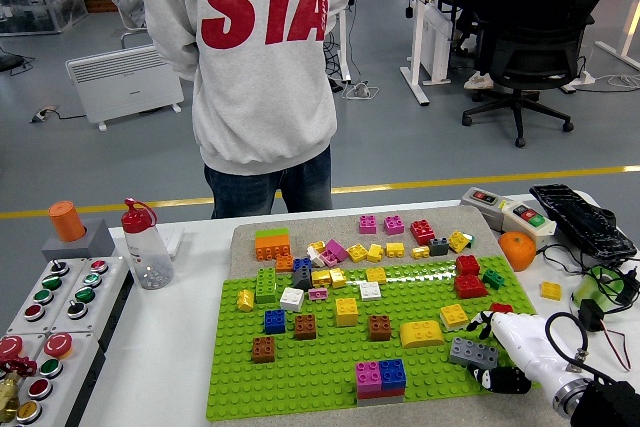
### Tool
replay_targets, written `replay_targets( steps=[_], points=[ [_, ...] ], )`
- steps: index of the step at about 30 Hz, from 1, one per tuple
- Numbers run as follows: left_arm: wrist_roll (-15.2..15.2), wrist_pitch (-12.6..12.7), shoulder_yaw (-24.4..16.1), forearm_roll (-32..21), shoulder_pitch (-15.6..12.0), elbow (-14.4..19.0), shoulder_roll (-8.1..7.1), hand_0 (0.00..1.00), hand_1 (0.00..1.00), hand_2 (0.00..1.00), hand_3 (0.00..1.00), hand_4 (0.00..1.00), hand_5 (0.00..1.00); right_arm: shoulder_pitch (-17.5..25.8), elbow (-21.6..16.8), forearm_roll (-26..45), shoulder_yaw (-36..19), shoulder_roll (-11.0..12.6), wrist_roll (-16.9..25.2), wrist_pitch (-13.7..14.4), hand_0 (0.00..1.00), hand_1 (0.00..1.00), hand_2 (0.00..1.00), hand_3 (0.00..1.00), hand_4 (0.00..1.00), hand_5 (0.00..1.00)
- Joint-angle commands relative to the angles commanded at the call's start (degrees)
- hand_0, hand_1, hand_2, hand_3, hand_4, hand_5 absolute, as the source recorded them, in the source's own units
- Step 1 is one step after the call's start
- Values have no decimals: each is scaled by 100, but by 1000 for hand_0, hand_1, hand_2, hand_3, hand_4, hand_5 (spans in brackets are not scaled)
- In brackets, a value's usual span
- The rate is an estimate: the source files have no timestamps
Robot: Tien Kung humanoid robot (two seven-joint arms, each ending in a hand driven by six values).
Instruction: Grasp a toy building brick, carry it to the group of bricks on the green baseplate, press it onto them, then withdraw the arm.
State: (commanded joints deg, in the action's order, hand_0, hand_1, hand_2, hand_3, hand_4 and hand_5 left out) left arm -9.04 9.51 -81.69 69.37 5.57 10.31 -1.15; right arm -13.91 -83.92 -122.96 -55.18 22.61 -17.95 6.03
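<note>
The green baseplate (310,377) covers the middle of the table and carries several scattered bricks. A grey brick (470,351) sits on its right edge. My right hand (487,352), white with black fingertips, comes in from the lower right corner. Its fingers (481,323) and thumb (500,380) are spread on either side of the grey brick, beside it and not closed on it. A pink and blue brick stack (380,376) stands at the plate's front edge, left of the hand. A yellow brick (421,332) lies just behind. The left arm is out of view.
A person in a grey sweatshirt (265,57) stands at the table's far side, back turned. A bottle (146,245) and button panels (50,312) are on the left. An orange (517,250), a switch box (505,209) and cables (600,292) are on the right.
</note>
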Motion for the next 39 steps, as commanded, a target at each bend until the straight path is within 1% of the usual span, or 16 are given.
replay_targets(
  steps=[3, 4, 9, 10, 15, 16, 24, 27, 32, 34, 39],
  points=[
    [0, -1, 1, 0, 1, 0, 0, 657, 683, 710, 578, 303, 998, -6, 11, -3, 4, -5, -6, 9, 622, 591, 566, 681, 745, 206],
    [0, -1, 1, 1, 1, 0, 0, 657, 682, 711, 578, 304, 998, -8, 13, -5, 5, -6, -7, 12, 589, 545, 538, 661, 718, 189],
    [-1, 0, 0, 3, 1, 0, 2, 657, 682, 711, 578, 304, 998, -8, 11, -26, 18, 1, 19, 78, 589, 545, 538, 661, 718, 189],
    [-1, 0, 0, 2, 0, 0, 2, 657, 683, 710, 578, 303, 998, -8, 11, -34, 24, 3, 28, 96, 543, 503, 508, 621, 683, 157],
    [1, 0, -3, 3, -5, 0, 3, 657, 683, 710, 578, 303, 998, -13, 9, -67, 35, 3, 78, 139, 543, 503, 508, 621, 683, 157],
    [2, 0, -3, 4, -5, 0, 3, 657, 682, 710, 579, 303, 998, -13, 10, -71, 34, 3, 82, 138, 507, 467, 493, 587, 656, 130],
    [3, -3, 1, 2, -11, 0, 2, 657, 683, 710, 579, 304, 998, 7, -53, -102, -18, 29, 156, 175, 491, 460, 495, 581, 653, 125],
    [1, -4, 0, 6, -10, 0, 1, 657, 683, 710, 579, 304, 998, 21, -149, -117, -58, 51, 201, 208, 491, 460, 495, 581, 653, 125],
    [0, -5, 3, 1, -8, 0, -1, 657, 683, 710, 578, 304, 998, 25, -455, -103, -99, 100, 301, 312, 486, 461, 497, 584, 657, 129],
    [-1, -6, 7, -2, -8, 0, -2, 657, 682, 710, 579, 303, 998, 6, -578, -69, -86, 110, 362, 362, 484, 464, 500, 588, 647, 111],
    [-2, -7, 14, -9, -7, 0, -4, 657, 682, 710, 579, 303, 998, -84, -813, 42, 22, 113, 575, 470, 484, 464, 500, 588, 647, 111]
  ],
)
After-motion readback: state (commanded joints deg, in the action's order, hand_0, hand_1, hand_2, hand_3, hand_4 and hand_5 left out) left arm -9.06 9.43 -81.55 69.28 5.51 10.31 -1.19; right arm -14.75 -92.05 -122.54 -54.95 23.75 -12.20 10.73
